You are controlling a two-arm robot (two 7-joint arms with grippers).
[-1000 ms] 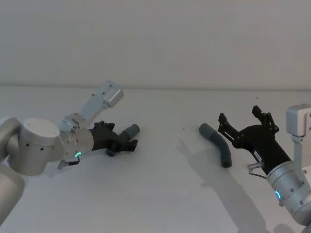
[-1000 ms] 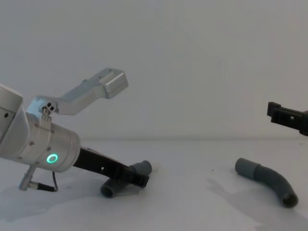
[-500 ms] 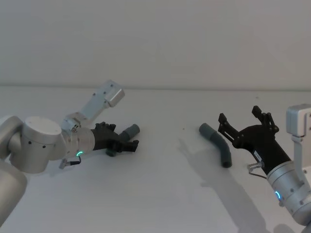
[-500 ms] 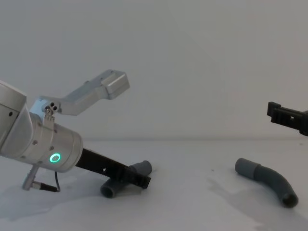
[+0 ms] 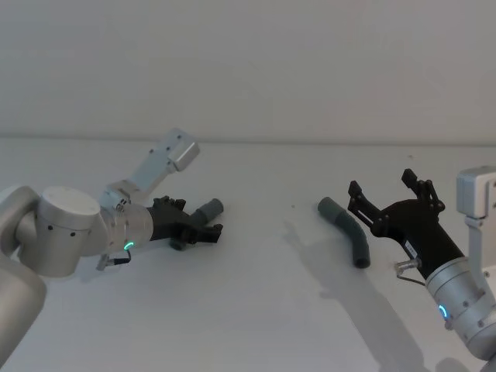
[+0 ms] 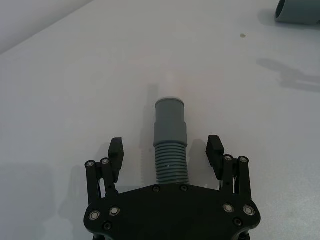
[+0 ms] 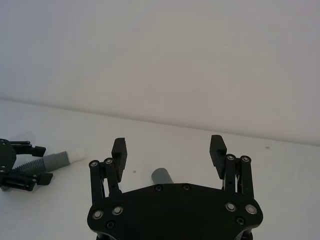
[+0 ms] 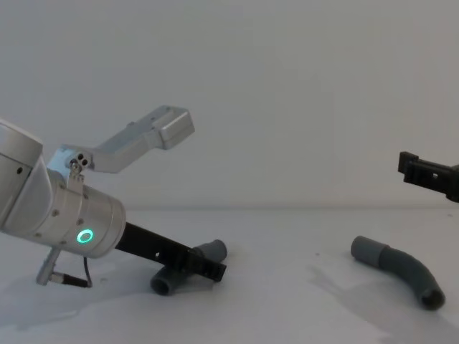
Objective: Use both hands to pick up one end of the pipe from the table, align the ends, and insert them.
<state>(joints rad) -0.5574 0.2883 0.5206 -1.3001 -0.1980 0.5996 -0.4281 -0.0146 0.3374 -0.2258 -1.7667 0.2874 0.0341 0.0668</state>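
White bench (image 5: 256, 310), plain white wall. Left gripper (image 6: 165, 146) low over bench's left, fingers (image 6: 116, 152) spread astride ribbed hose piece (image 6: 171, 165), not clamping; its grey cuff (image 6: 169, 117) sticking out ahead. Right gripper (image 5: 381, 186) raised, fingers wide apart, empty, near second hose piece (image 5: 353, 236) lying on bench's right.

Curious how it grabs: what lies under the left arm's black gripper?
A dark-grey ribbed hose piece lies on the white table between the open fingers of the left gripper, its smooth grey cuff poking out beyond them. The gripper's body covers the hose's middle.
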